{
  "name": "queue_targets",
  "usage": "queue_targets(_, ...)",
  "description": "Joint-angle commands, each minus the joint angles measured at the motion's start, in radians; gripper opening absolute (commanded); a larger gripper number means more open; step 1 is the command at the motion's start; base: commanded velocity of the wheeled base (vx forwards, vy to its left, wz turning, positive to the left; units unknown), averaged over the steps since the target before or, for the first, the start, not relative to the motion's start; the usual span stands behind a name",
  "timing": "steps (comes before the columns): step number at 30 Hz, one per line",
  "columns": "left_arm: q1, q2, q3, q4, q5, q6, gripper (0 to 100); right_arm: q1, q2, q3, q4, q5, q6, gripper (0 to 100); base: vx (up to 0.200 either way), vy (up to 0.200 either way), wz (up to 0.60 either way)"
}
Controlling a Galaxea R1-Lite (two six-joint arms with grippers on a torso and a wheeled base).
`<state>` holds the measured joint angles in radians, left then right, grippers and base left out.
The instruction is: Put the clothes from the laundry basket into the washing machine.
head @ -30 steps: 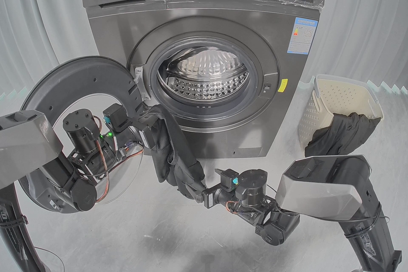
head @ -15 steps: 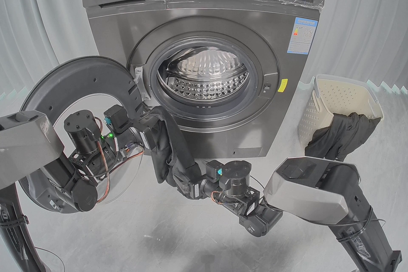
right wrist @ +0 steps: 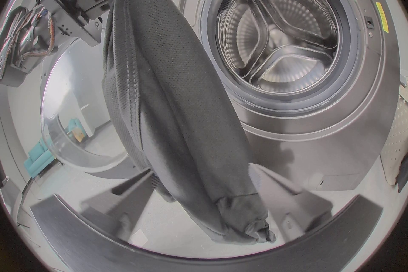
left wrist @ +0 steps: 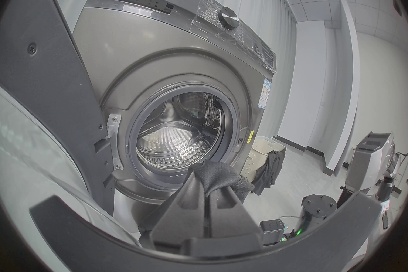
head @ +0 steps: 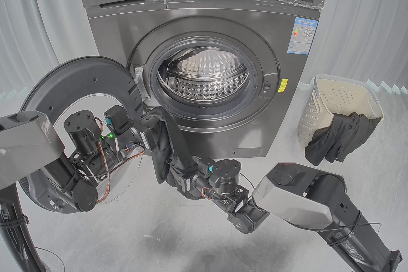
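Left claw [left wrist: 207,188] clenched on a dark grey mesh garment [right wrist: 170,107] before the open grey washing machine [head: 204,30]; right claw [right wrist: 208,200], released, straddles its hanging end.

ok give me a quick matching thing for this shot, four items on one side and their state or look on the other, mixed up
1 washer door
2 drum
3 laundry basket
4 left tool

a shut on a dark garment
b cream, with a dark cloth draped over its rim
c swung open
d shiny metal with holes

Pairs: 1-c, 2-d, 3-b, 4-a
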<state>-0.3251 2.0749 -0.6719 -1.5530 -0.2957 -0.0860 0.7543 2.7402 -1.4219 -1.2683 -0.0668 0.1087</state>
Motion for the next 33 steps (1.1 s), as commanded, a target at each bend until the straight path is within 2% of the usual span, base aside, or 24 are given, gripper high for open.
queue_targets(1,0.001,0.001,0.002,-0.001,0.0,0.0,0,-0.004,0.036,-0.043,-0.01,-0.008,0.0,0,0.0,0.0,0.0)
queue_targets(8,0.012,0.004,0.006,-0.001,-0.002,-0.001,0,-0.023,-0.001,0.009,-0.048,-0.01,-0.001,0,0.0,0.0,0.0)
queue_targets(9,0.015,0.004,0.011,-0.001,-0.002,-0.001,0,-0.033,-0.083,0.087,-0.065,-0.01,-0.003,0,0.0,0.0,0.0)
queue_targets(12,0.015,0.001,0.015,-0.001,-0.003,-0.001,0,-0.052,-0.205,0.204,-0.068,-0.013,-0.003,0,0.0,0.0,0.0)
queue_targets(19,0.015,-0.018,0.045,-0.002,-0.005,-0.001,0,-0.099,-0.418,0.351,-0.112,-0.013,0.008,0,0.0,0.0,0.0)
queue_targets(23,0.015,-0.047,0.086,-0.002,-0.005,-0.001,0,-0.102,-0.536,0.525,-0.197,-0.011,0.016,0,0.0,0.0,0.0)
queue_targets(25,0.017,-0.053,0.092,-0.002,-0.005,-0.001,0,-0.101,-0.554,0.548,-0.212,-0.011,0.017,0,0.0,0.0,0.0)
queue_targets(27,0.02,-0.079,0.1,-0.002,-0.006,-0.001,0,-0.099,-0.605,0.617,-0.258,-0.011,0.042,0,0.0,0.0,0.0)
queue_targets(33,0.018,-0.134,0.133,-0.001,-0.006,0.002,0,-0.11,-0.703,0.696,-0.275,-0.011,0.163,0,0.0,0.0,0.0)
